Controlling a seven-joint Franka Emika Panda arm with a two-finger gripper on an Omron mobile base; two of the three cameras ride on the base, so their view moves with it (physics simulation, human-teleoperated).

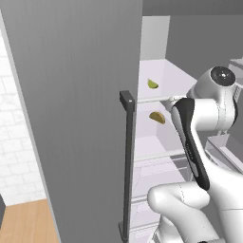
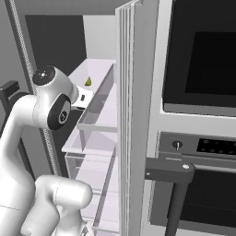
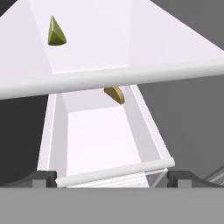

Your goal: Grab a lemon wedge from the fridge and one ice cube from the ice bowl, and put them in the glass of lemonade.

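Lemon wedge [image 3: 55, 33] sits on fridge [image 1: 76, 95] shelf (seemingly unlabelled); hand [image 3: 112, 178] spread, holding nothing.

The golden-orange wedge [image 3: 114, 94] sits half hidden behind the front rail of the upper shelf [image 3: 109, 78] in the hand view, only its lower curve peeking out. The lemon wedge [image 2: 87, 81] is small in the right base view, its pointed shape still clear. The fridge door [image 1: 71, 118] runs off the top and bottom edges in the left base view.
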